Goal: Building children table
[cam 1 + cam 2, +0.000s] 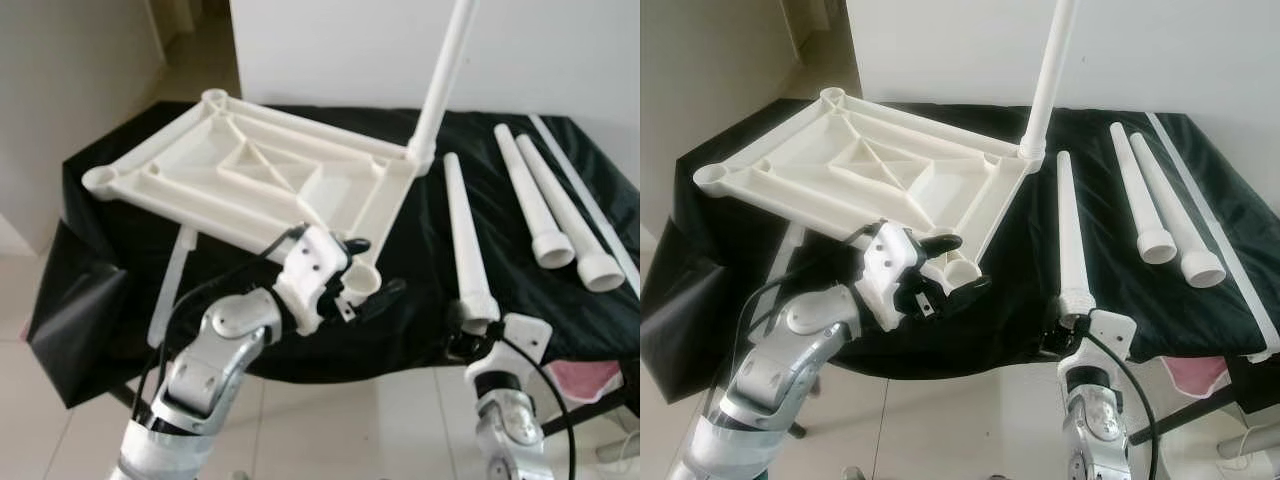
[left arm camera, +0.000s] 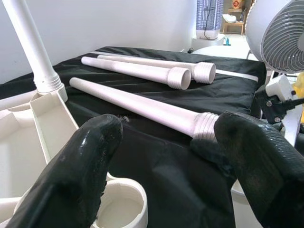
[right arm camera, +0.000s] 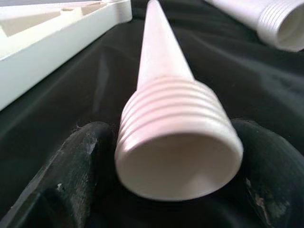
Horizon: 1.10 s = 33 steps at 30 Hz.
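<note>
A pale tiled floor [image 1: 400, 420] and plain white walls [image 1: 330, 50] surround a low table draped in a glossy black cloth [image 1: 420, 300] that hangs over its front edge. On the cloth lies a white plastic ribbed tabletop [image 1: 260, 170], upside down and tilted, with one white tapered leg [image 1: 443, 80] already standing upright in its far right corner socket. The left gripper [image 1: 362, 275] reaches over the tabletop's near corner socket [image 1: 362, 281], its black fingers [image 2: 71, 175] spread apart on either side of that socket, holding nothing. To the right, a loose white tapered leg with a threaded end [image 1: 468, 245] lies on the cloth, and the right gripper [image 3: 175, 161] has its fingers [image 3: 61, 190] on both sides of the threaded end, not yet closed on it. Two more white threaded legs [image 1: 555, 210] lie side by side further right, next to a thin white strip [image 1: 590, 200]. A grey fan [image 2: 280, 33] stands beyond the table.
</note>
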### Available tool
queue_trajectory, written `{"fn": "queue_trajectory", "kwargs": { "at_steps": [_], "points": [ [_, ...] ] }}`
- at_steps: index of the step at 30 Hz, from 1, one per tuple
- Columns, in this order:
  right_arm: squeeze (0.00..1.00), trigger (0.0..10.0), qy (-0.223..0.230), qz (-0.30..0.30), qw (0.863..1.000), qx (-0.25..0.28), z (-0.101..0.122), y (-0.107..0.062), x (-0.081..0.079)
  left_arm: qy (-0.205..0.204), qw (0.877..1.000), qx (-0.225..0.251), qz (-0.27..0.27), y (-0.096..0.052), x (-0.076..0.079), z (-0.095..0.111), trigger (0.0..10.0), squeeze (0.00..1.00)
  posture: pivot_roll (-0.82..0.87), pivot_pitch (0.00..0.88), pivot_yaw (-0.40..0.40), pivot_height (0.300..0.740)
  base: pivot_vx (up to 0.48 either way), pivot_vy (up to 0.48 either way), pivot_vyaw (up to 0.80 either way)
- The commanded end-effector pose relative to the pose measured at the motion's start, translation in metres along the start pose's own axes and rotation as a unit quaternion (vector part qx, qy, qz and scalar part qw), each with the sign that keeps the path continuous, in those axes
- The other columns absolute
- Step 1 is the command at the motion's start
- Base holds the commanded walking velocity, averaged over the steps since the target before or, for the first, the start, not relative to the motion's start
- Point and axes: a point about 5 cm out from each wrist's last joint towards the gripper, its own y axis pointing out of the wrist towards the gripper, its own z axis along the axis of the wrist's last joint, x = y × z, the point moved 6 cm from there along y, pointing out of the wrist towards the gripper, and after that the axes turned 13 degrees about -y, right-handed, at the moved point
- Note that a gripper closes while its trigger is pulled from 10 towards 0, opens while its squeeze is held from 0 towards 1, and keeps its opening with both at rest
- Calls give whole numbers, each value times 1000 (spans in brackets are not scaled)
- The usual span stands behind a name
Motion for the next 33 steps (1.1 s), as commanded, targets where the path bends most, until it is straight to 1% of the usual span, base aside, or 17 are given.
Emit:
{"fn": "queue_trajectory", "kwargs": {
  "at_steps": [1,5,8,9,10,11,12,14,17,18,19,21,22,23,27,28,33],
  "points": [
    [0,10000,35,8,999,-13,-6,-2,-2,-1,1000,11,11,1,-1,7,10000,0,-38,68,-33,740,0,0,0],
    [0,10000,65,16,998,-12,-3,-1,-5,-1,1000,12,11,2,-2,7,10000,0,-39,67,-33,740,0,0,0],
    [0,10000,60,21,998,-13,-3,0,-6,-1,1000,12,11,2,-2,7,10000,0,-40,67,-34,740,0,0,0],
    [0,4941,60,25,998,-13,-3,0,-7,-1,1000,12,11,2,-2,7,10000,0,-39,67,-35,740,0,0,0],
    [0,4941,60,25,998,-13,-3,0,-7,-1,1000,12,11,2,-2,7,10000,0,-39,67,-35,740,0,0,0],
    [0,1529,57,28,998,-13,-3,0,-7,-2,1000,12,11,2,-2,7,10000,0,-40,66,-36,740,0,0,0],
    [0,0,52,31,998,-11,-1,1,-7,-2,1000,13,11,2,-2,7,10000,0,-40,65,-35,740,0,0,0],
    [0,0,20,33,999,-1,4,2,-4,-3,1000,13,11,2,-1,7,10000,0,-42,63,-35,740,0,0,0],
    [0,0,20,33,999,-1,4,2,-4,-3,1000,13,11,2,-1,7,10000,0,-42,63,-35,740,0,0,0],
    [0,0,-3,33,999,6,7,3,-2,-3,1000,13,11,2,-1,7,10000,0,-43,63,-35,740,0,0,0],
    [0,0,-3,33,999,6,7,3,-2,-3,1000,13,11,2,-1,7,10000,0,-43,63,-35,740,0,0,0],
    [0,0,-120,21,992,2,7,6,9,-5,1000,15,9,3,-1,8,10000,0,-44,60,-34,740,0,0,0],
    [0,0,-120,21,992,2,7,6,9,-5,1000,15,9,3,-1,8,10000,0,-44,60,-34,740,0,0,0],
    [0,0,-158,17,987,2,8,7,12,-5,1000,15,9,3,-1,8,10000,0,-46,58,-32,740,0,0,0],
    [0,0,-179,12,984,-2,7,8,15,-6,1000,15,8,3,-1,8,10000,0,-46,56,-31,740,0,0,0],
    [0,10000,-188,9,982,-5,7,8,16,-6,1000,15,7,3,-1,8,10000,0,-46,55,-29,740,0,0,0],
    [0,10000,-183,2,983,-8,7,9,17,-7,1000,16,6,2,0,8,10000,0,-46,52,-28,740,0,0,0]
  ]
}}
